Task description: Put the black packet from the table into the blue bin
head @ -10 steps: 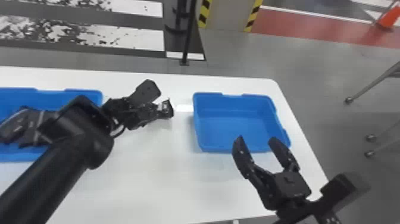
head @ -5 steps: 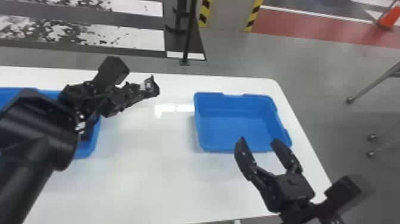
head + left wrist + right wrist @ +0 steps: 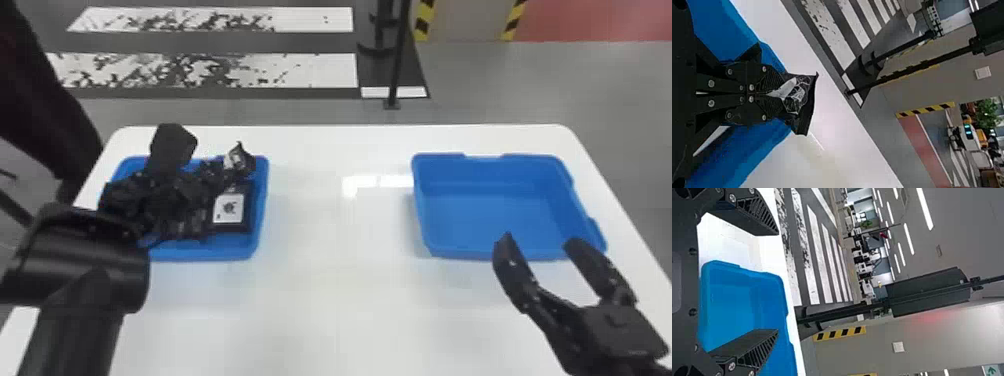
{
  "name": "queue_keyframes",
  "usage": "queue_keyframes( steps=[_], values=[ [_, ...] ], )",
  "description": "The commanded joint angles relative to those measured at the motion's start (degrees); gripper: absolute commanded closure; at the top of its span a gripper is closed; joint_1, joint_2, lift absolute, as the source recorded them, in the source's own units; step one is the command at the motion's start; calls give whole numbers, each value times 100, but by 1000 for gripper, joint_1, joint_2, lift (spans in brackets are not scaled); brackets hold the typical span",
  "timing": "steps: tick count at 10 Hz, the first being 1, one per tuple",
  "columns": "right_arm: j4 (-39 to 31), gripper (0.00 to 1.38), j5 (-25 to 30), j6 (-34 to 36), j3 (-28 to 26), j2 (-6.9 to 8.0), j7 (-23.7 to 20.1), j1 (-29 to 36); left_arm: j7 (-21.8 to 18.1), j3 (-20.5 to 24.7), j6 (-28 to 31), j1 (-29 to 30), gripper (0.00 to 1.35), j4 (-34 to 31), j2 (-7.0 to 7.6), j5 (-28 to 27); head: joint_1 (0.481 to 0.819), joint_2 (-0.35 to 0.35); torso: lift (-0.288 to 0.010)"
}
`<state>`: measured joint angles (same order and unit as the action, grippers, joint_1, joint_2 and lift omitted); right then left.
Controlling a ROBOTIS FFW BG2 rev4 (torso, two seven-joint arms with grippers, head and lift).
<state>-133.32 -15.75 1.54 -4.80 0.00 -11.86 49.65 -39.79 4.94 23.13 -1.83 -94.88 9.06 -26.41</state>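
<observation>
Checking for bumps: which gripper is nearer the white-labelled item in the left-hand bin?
Left: the left gripper is above that bin, close to the item; the right gripper is by the other bin.

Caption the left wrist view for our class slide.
Left gripper pinching a crumpled black packet above a blue bin.

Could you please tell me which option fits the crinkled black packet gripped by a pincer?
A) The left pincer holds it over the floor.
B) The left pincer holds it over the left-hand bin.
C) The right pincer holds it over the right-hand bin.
B: the left pincer is closed on the packet, and the head view shows both above the left-hand blue bin.
</observation>
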Motion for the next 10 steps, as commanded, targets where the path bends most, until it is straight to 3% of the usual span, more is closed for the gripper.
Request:
queue_keyframes(
  steps=[1,2,3,4,6,7,9,10],
  values=[
    [-6,134,-13,0,0,5,0,12,-28,294,-7,309,1202,-250,-1,-67,695,39,-110],
    [-6,134,-13,0,0,5,0,26,-28,420,50,520,935,-489,-36,-67,695,70,-110],
    [-20,134,-13,0,0,5,0,26,-28,626,-63,717,403,-700,-133,-67,695,89,-110],
    [-20,134,-13,0,0,5,0,26,-37,854,-21,886,64,-939,-229,-44,695,105,-110],
    [-34,134,-2,0,0,5,0,41,-46,1163,-63,1434,173,-1600,-308,481,695,131,-110],
    [-48,134,-13,0,0,5,0,41,-20,1414,-316,1814,191,-1923,-431,744,695,140,-110],
    [-105,134,-13,0,0,5,17,97,86,2111,-836,2644,196,-2500,-827,1190,695,157,-110],
    [-119,134,-25,0,0,5,26,111,200,2385,-1230,3024,196,-2640,-921,1521,695,186,-110]
  ],
)
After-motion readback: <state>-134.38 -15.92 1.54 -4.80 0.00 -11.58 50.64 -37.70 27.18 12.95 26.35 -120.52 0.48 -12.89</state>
